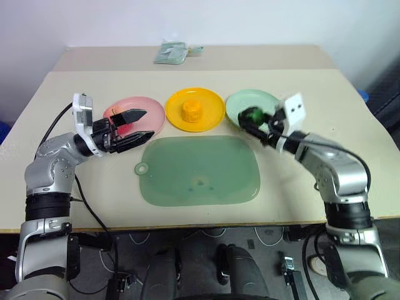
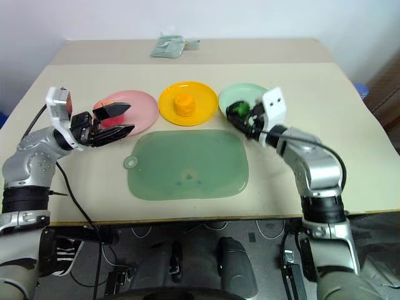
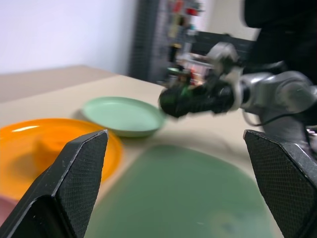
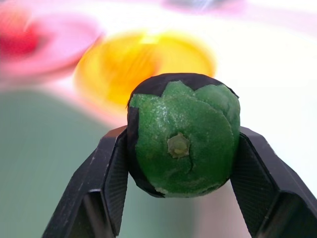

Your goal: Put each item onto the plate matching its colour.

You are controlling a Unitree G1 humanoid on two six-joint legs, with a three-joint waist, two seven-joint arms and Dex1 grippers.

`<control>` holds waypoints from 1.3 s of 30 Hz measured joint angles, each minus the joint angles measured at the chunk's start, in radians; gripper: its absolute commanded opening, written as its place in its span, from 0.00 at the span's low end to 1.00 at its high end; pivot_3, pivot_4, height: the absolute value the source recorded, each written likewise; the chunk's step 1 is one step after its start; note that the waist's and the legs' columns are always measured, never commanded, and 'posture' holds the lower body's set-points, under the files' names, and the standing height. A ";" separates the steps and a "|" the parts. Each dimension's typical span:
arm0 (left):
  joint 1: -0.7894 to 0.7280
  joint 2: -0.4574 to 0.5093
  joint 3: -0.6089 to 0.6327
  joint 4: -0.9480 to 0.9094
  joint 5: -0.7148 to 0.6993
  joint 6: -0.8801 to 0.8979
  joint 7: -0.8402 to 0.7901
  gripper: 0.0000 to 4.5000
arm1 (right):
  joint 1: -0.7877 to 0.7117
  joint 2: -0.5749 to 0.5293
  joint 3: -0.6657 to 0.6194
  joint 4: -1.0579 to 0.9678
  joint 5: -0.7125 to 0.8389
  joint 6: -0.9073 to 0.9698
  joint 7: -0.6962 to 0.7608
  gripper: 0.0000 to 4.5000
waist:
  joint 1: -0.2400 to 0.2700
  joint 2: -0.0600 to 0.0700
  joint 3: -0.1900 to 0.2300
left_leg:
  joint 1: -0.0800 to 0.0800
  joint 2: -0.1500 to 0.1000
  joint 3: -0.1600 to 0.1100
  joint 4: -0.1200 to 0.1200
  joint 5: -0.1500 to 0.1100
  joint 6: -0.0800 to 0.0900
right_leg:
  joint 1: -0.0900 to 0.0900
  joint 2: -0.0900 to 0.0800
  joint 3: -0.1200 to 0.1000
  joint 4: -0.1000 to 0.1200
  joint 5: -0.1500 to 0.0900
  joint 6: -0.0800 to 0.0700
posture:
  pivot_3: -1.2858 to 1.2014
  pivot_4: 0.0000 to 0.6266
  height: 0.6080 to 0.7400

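Black right gripper (image 4: 181,148) pinches green ball (image 4: 184,140), stem end facing the wrist, raised over near edge of mint plate (image 1: 240,104). Left gripper (image 1: 135,125) spread wide, empty, over pink plate (image 1: 152,107) holding apple (image 2: 111,116). Orange (image 1: 190,110) on yellow plate (image 1: 212,106), left of mint plate. Green mat (image 1: 200,170) nearer, bare.

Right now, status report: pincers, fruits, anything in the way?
Right pincer shut on green ball, held above mint plate. Left pincer open over pink plate, apple there. Orange on yellow plate. Nothing blocking.
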 measured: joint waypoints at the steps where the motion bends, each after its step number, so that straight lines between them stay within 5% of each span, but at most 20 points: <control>1: 0.001 -0.006 0.006 0.003 0.002 -0.007 0.016 1.00 | -0.043 0.017 0.007 0.074 -0.024 -0.048 -0.011 0.63 | -0.001 0.000 0.000 | 0.000 0.000 0.000 0.000 0.000 0.000 | 0.000 0.000 0.000 0.000 0.000 0.000 | 0.52 0.24 1.00; 5: 0.006 -0.061 -0.009 0.002 0.024 -0.032 0.068 1.00 | -0.278 0.108 0.047 0.543 -0.159 -0.298 -0.111 0.63 | -0.009 0.000 0.000 | 0.001 0.000 0.001 0.000 0.000 0.000 | 0.000 0.000 0.001 0.000 0.000 0.000 | 0.52 0.24 1.00; 10: 0.033 -0.066 -0.014 -0.046 0.032 -0.047 0.104 1.00 | -0.379 0.148 0.036 0.909 -0.188 -0.489 -0.079 1.00 | -0.001 0.000 0.000 | 0.000 0.000 0.001 -0.002 0.000 0.000 | 0.000 0.000 0.001 0.000 0.000 0.000 | 0.52 0.24 1.00; 13: 0.061 -0.049 -0.008 -0.073 0.027 -0.040 0.113 1.00 | -0.379 0.144 0.037 0.934 -0.200 -0.535 -0.042 1.00 | -0.006 0.001 0.001 | 0.000 0.000 0.002 -0.002 0.000 0.000 | -0.001 -0.001 0.001 0.000 0.000 0.001 | 0.52 0.24 1.00; 15: 0.077 -0.044 -0.003 -0.093 0.019 -0.037 0.114 1.00 | -0.371 0.130 0.036 0.892 -0.204 -0.559 -0.022 1.00 | -0.007 0.001 0.001 | 0.000 0.000 0.002 -0.001 0.000 0.000 | -0.001 -0.001 0.001 0.000 0.000 0.001 | 0.52 0.24 1.00; 23: 0.124 -0.032 0.032 -0.150 -0.049 0.003 0.077 1.00 | -0.030 0.019 0.035 0.100 0.027 -0.263 0.238 1.00 | 0.001 0.001 0.000 | 0.001 0.001 0.000 -0.001 0.000 -0.001 | 0.000 0.000 0.001 0.001 0.000 0.000 | 0.52 0.24 1.00; 28: 0.129 -0.015 0.026 -0.154 -0.068 0.043 0.024 1.00 | 0.179 -0.098 -0.007 -0.222 0.169 -0.158 0.343 1.00 | 0.004 0.001 0.000 | 0.001 0.000 0.000 -0.001 0.000 0.000 | 0.001 0.000 0.001 0.000 0.000 0.000 | 0.52 0.24 1.00; 39: 0.135 -0.025 -0.024 -0.135 -0.071 0.088 -0.041 1.00 | 0.423 -0.216 -0.110 -0.472 0.269 -0.039 0.331 1.00 | 0.004 0.000 0.000 | 0.002 0.001 0.000 0.000 0.000 0.000 | 0.001 0.001 0.001 -0.001 -0.002 -0.003 | 0.52 0.24 1.00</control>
